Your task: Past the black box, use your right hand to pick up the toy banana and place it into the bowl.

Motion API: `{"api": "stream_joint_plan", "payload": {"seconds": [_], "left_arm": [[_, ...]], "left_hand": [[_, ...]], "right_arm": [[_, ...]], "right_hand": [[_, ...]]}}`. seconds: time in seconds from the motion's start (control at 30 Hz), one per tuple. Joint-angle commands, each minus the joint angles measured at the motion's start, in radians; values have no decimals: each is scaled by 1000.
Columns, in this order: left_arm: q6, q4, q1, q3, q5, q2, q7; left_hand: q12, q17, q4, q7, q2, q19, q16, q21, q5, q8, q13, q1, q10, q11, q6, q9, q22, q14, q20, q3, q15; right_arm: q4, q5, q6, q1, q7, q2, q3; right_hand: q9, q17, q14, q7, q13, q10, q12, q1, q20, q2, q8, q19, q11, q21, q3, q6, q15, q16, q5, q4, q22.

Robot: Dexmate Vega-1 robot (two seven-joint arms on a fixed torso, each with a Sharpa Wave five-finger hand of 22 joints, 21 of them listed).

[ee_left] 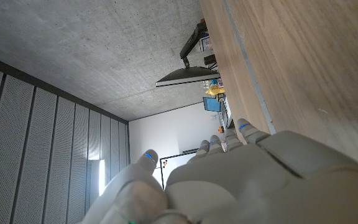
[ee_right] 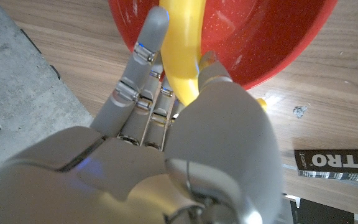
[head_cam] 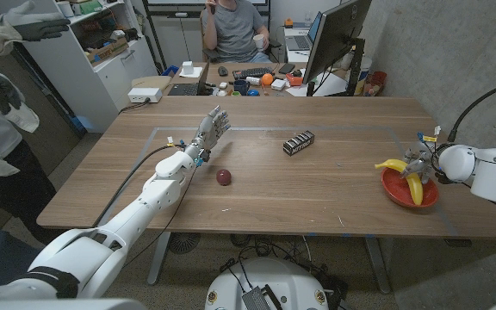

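Fingers grip toy banana over bowl; wooden table, office behind.

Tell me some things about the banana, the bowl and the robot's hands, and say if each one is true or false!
1. The toy banana is partly in the red bowl. True.
2. The right hand is far away from the banana. False: in the right wrist view its fingers are around the banana.
3. The black box sits inside the bowl. False: it lies on the table, apart from the bowl.
4. The left hand holds nothing. True: its fingers are spread above the table.
5. A small dark red ball lies on the table near the left arm. True.
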Motion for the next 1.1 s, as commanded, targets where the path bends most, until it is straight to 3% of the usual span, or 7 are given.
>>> {"api": "stream_joint_plan", "payload": {"seconds": [0.03,0.17,0.33,0.53,0.8,0.97,1.1], "left_arm": [[2,-13,8,-3,-3,6,0],[3,-12,9,-3,-5,7,-4],[3,-12,9,-4,-5,9,-4],[0,-7,8,-5,-5,9,-5],[-1,1,3,-6,-8,8,-12],[-1,7,1,-6,-7,8,-14],[-1,12,-2,-7,-10,6,-18]], "left_hand": [[4,2,2,-2,129,0,6,3,-2,5,3,-4,-157,5,-114,5,2,-151,4,-2,5],[5,2,2,-2,129,1,7,3,-1,6,3,-4,-157,6,-113,5,2,-150,4,-3,6],[5,2,1,-1,129,1,7,3,-1,6,3,-4,-156,6,-112,5,2,-150,5,-3,5],[5,2,1,-1,129,1,7,3,-1,6,3,-4,-156,6,-111,5,2,-149,5,-3,6],[5,2,1,-1,129,1,7,3,-1,6,3,-4,-156,6,-110,5,2,-149,5,-4,7],[5,2,1,-2,129,0,7,3,-1,6,3,-4,-156,7,-110,5,2,-149,6,-5,6],[5,2,1,-2,129,1,7,3,-1,6,3,-4,-156,7,-110,5,2,-149,6,-5,7]], "right_arm": [[-22,-28,-14,-11,-2,-11,10],[-30,-31,-21,-17,-4,-11,20],[-43,-48,-34,-22,-1,-11,26],[-47,-64,-31,-19,13,-11,24],[-55,-81,-44,10,16,-9,-3],[-63,-83,-55,10,-10,-11,-6],[-66,-82,-55,-43,-38,-11,51]], "right_hand": [[-15,-51,58,-6,0,-38,-10,35,0,70,-34,-16,-1,13,-22,-56,-181,-68,13,10,-15],[-42,-103,-13,-9,-44,-100,-50,-20,0,47,-98,-22,-8,21,-46,-142,-178,-125,21,21,-32],[-59,-127,-43,-15,-72,-137,-71,-37,0,47,-148,-26,-12,25,-49,-215,-181,-129,28,21,-39],[-101,-176,-148,-47,-140,-282,-148,-66,0,24,-241,-39,-43,33,-65,-379,-176,-130,41,10,-44],[-132,-196,-211,-73,-188,-385,-227,-91,1,15,-246,-44,-73,41,-78,-494,-175,-122,45,10,-44],[-149,-210,-261,-79,-213,-398,-256,-165,4,-23,-234,-64,-81,33,-119,-508,-172,-123,45,36,-48],[-159,-218,-288,-89,-228,-402,-277,-225,3,-59,-226,-89,-94,18,-159,-509,-176,-119,55,58,-51]]}}
